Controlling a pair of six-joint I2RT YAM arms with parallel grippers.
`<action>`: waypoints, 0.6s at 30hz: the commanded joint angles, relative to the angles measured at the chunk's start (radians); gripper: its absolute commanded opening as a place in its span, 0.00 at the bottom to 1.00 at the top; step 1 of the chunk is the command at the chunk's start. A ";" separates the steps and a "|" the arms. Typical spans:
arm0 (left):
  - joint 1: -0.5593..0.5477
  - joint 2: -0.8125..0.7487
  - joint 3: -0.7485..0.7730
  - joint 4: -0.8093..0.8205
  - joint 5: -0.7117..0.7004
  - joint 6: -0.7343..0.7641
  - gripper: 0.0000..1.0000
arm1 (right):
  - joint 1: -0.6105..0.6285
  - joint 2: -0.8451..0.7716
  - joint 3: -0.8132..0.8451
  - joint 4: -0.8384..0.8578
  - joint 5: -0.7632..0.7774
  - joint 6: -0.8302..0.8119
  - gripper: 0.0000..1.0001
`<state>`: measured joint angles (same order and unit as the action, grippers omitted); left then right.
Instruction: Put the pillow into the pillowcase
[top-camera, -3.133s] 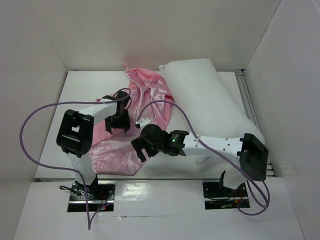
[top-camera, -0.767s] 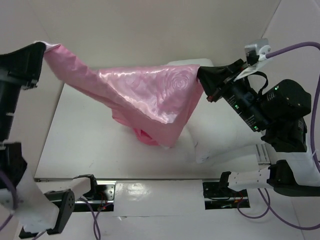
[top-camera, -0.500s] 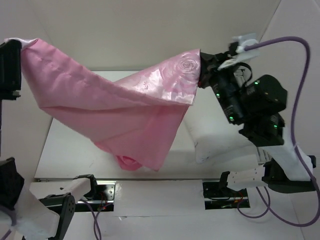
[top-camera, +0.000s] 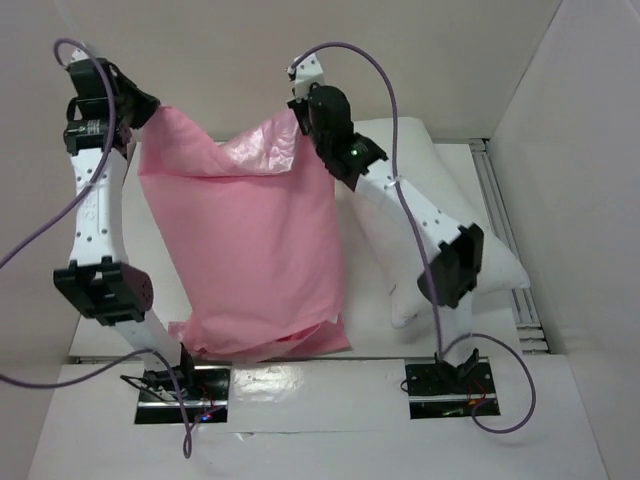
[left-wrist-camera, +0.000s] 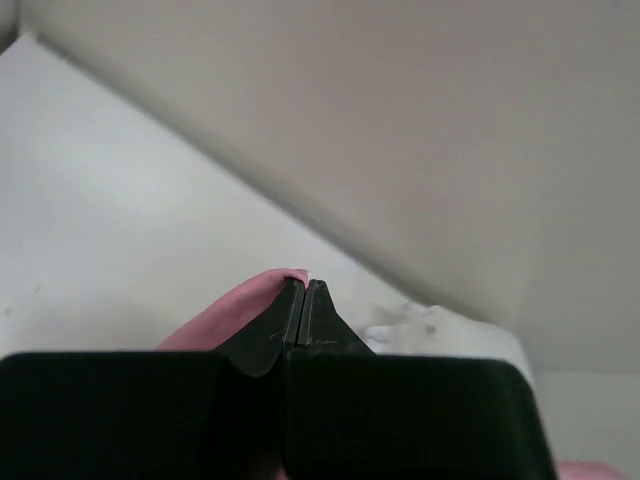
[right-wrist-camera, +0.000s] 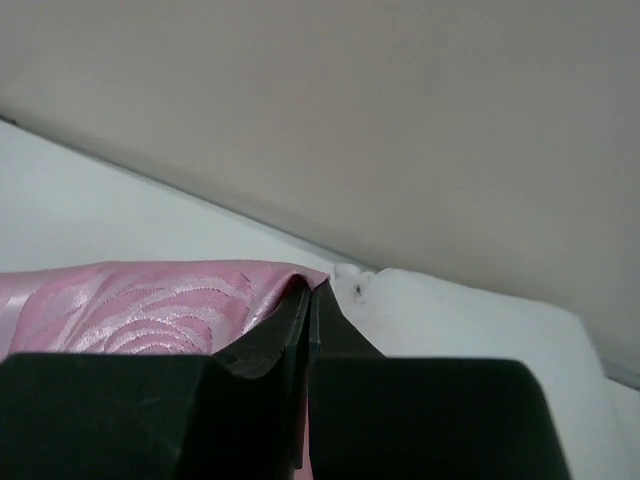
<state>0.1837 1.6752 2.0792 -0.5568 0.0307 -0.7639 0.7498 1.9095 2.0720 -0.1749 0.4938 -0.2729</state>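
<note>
Pillowcase (top-camera: 250, 250): held up by its two top corners and hung as a broad pink sheet between the two claws; its top edge sags between them, and its lower end is bunched on the desk near the arm bases.
Pattern: a rose print is seen on the fabric in the right wrist view.
Pillow (top-camera: 445, 165): laid on the right side of the desk, outside the pillowcase; its left edge is mostly in view just right of the hanging fabric and it is crossed by the right arm.
Left claw (top-camera: 140, 110): clenched on the pillowcase's left top corner and raised high at the far left; pink cloth is seen pinched between the tips in the left wrist view.
Right claw (top-camera: 298, 118): clenched on the right top corner and raised near the far wall, above the pillow's far end.
Desk (top-camera: 142, 230): white, enclosed by white walls.
Cables (top-camera: 395, 200): purple, looped along both arms.
</note>
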 joint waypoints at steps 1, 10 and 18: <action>0.008 0.032 -0.045 0.021 -0.112 0.054 0.00 | -0.145 0.152 0.105 -0.018 -0.319 0.178 0.00; -0.045 0.331 0.150 -0.187 -0.138 0.182 1.00 | -0.270 0.457 0.392 -0.173 -0.534 0.345 0.96; -0.251 -0.062 -0.525 -0.187 -0.201 0.216 0.83 | -0.231 -0.039 -0.254 -0.250 -0.533 0.429 0.82</action>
<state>-0.0086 1.7771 1.7226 -0.7052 -0.1440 -0.5789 0.4915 2.1029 1.8938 -0.3733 0.0025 0.0853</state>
